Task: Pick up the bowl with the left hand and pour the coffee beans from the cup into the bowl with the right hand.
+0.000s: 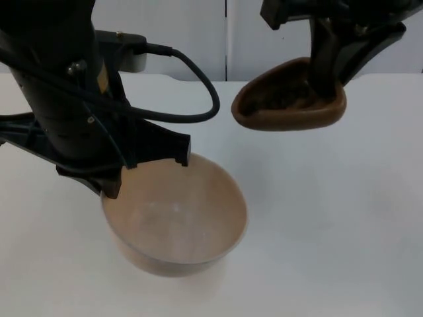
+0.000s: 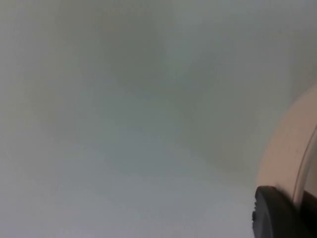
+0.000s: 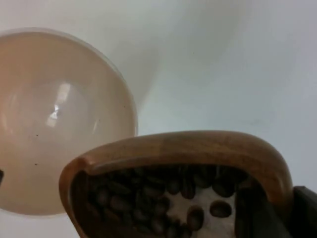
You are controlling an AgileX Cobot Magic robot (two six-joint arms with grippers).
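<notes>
The left end effector [image 1: 112, 181] pinches the rim of the smooth, pale round bowl [image 1: 175, 218]. The right end effector [image 1: 324, 82] grips the brown wooden cup [image 1: 287, 99]; its loose coffee beans [image 3: 148, 198] may spill fast.

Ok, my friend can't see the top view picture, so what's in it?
The left gripper holds a pale, empty bowl by its rim above the white table. The right gripper holds a brown cup of coffee beans beside it, farther back.
</notes>
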